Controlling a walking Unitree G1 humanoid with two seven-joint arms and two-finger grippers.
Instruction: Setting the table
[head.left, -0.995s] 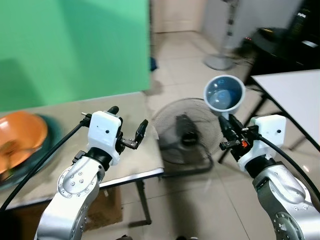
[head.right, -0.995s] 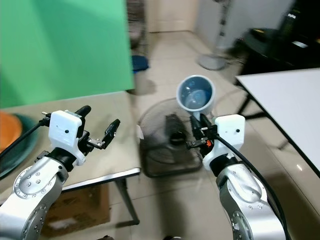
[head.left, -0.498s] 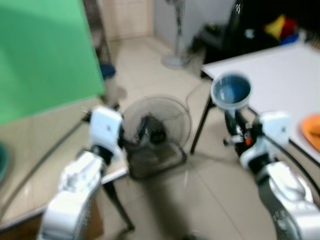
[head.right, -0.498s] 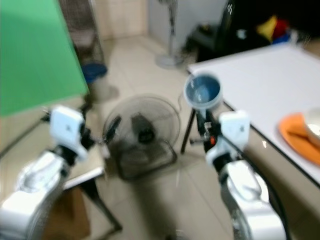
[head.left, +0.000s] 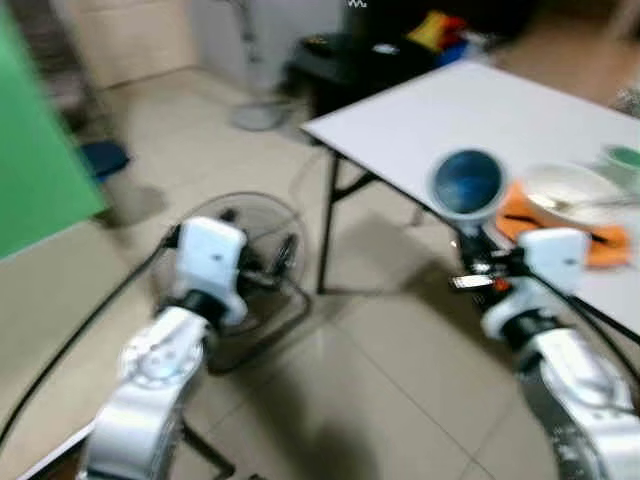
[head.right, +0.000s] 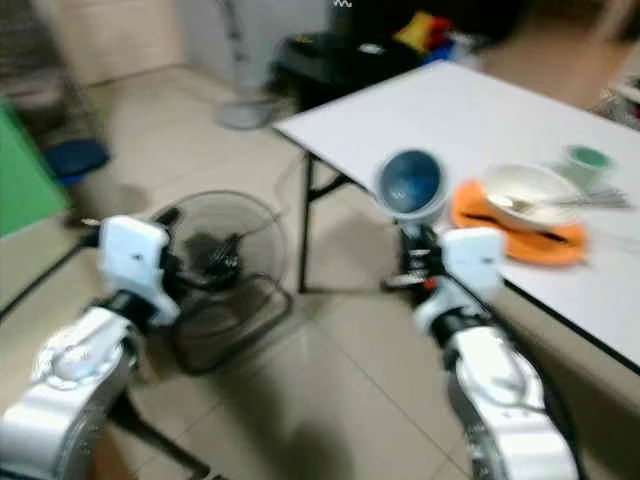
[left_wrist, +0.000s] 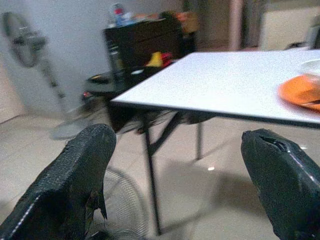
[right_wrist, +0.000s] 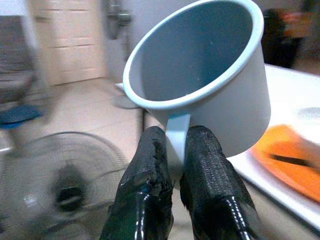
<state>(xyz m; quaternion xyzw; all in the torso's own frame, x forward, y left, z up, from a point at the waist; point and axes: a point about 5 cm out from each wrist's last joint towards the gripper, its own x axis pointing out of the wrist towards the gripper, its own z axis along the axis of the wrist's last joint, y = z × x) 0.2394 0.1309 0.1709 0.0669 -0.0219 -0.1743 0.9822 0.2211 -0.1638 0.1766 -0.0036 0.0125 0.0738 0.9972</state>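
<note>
The step in hand looks like carrying: the right claw (right_wrist: 172, 175) is clamped on the handle of a pale blue cup (right_wrist: 210, 85), held up in the air and tilted somewhat, mouth up, just short of the white worktop (head.left: 470, 110). The left claw (left_wrist: 175, 175) is spread apart and holds nothing, out over the floor near a floor fan (head.left: 240, 240). Next, I judge, the cup must be carried over the worktop's edge, turned upright and set down beside the orange plate (head.right: 520, 235) with its white bowl (head.right: 530, 190).
</note>
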